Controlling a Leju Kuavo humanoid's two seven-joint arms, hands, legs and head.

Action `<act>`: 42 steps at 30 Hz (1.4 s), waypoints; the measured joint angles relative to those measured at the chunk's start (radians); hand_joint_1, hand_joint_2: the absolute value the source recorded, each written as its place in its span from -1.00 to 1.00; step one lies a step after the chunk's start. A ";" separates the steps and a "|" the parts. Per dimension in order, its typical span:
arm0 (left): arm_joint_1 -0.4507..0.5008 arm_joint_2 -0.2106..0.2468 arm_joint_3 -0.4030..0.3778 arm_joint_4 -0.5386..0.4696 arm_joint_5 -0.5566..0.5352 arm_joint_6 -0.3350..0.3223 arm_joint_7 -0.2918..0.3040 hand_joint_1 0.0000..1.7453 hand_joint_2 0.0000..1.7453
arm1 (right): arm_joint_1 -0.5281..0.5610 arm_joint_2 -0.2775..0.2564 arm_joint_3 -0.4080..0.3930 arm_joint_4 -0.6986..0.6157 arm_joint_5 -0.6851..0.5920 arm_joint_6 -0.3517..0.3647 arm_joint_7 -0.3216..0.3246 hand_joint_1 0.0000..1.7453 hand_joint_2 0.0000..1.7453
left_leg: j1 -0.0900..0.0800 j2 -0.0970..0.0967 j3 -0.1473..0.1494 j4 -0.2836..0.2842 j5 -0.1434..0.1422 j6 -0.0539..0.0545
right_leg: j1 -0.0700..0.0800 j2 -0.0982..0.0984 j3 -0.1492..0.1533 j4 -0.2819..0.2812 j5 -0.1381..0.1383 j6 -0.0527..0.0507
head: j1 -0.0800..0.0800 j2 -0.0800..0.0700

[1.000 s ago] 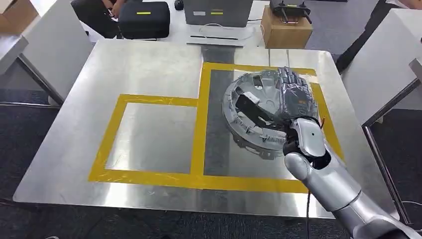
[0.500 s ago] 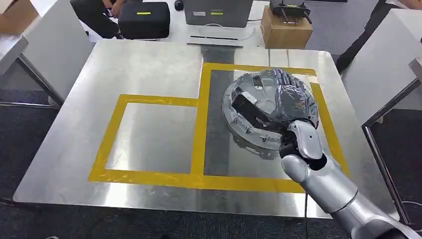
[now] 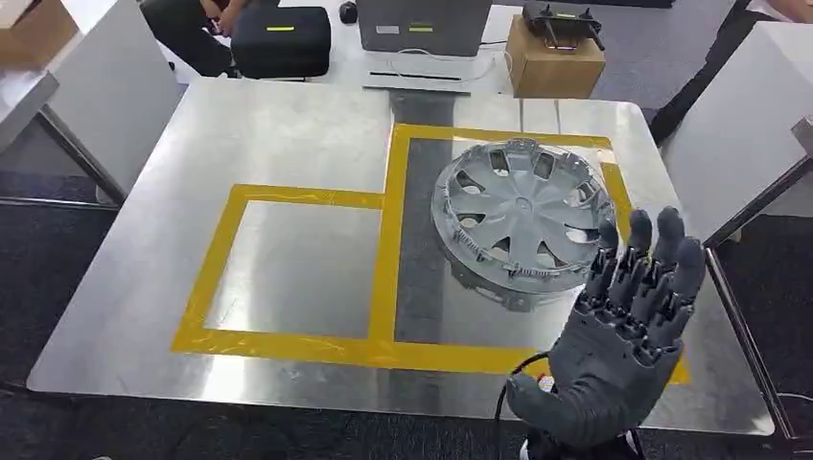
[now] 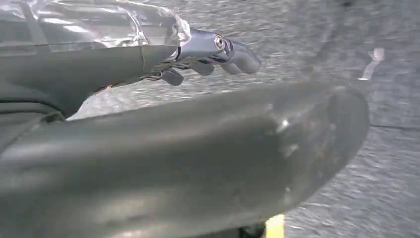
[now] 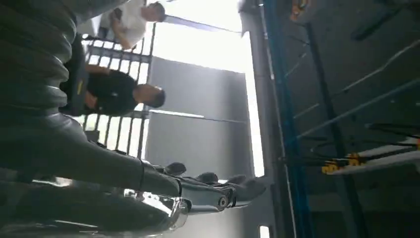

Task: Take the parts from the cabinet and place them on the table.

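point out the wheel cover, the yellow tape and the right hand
wheel cover (image 3: 519,213), head view, on its centre hub
yellow tape (image 3: 383,249), head view, on the strip between the two marked boxes
right hand (image 3: 614,355), head view, on the palm, fingers spread and empty

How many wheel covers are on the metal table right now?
1. The wheel cover lies flat inside the right yellow-taped box on the table, just beyond the raised right robot hand, which isn't touching it.

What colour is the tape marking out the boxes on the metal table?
Yellow. The tape frames two rectangles on the steel table, clearest in the head view.
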 joint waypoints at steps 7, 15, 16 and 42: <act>0.001 0.008 0.008 0.000 -0.007 -0.004 0.024 -1.00 -1.00 | 0.004 0.008 0.079 -0.160 0.015 -0.009 -0.003 -1.00 1.00 | -0.010 0.000 0.006 0.000 -0.004 0.012 | -0.010 0.000 0.009 -0.006 0.000 0.014 | 0.000 0.000; 0.001 0.010 0.009 0.000 -0.014 -0.006 0.036 -1.00 -1.00 | 0.002 0.008 0.122 -0.205 0.003 -0.020 -0.002 -1.00 1.00 | -0.004 0.000 0.012 -0.009 0.008 0.026 | -0.008 0.011 -0.105 0.297 -0.159 0.024 | 0.006 0.000; 0.001 0.010 0.009 0.000 -0.018 -0.006 0.040 -1.00 -1.00 | -0.001 0.007 0.124 -0.206 0.003 -0.024 -0.002 -1.00 1.00 | -0.006 -0.002 0.012 -0.009 0.008 0.026 | -0.008 0.011 -0.085 0.258 -0.122 0.018 | 0.006 0.000; -0.006 0.000 0.007 -0.002 -0.045 -0.005 0.127 -1.00 -1.00 | -0.023 0.007 0.174 -0.211 0.007 -0.031 0.004 -1.00 1.00 | 0.029 -0.005 0.052 -0.005 -0.027 -0.002 | -0.024 0.012 -0.089 0.135 -0.075 0.025 | 0.005 0.000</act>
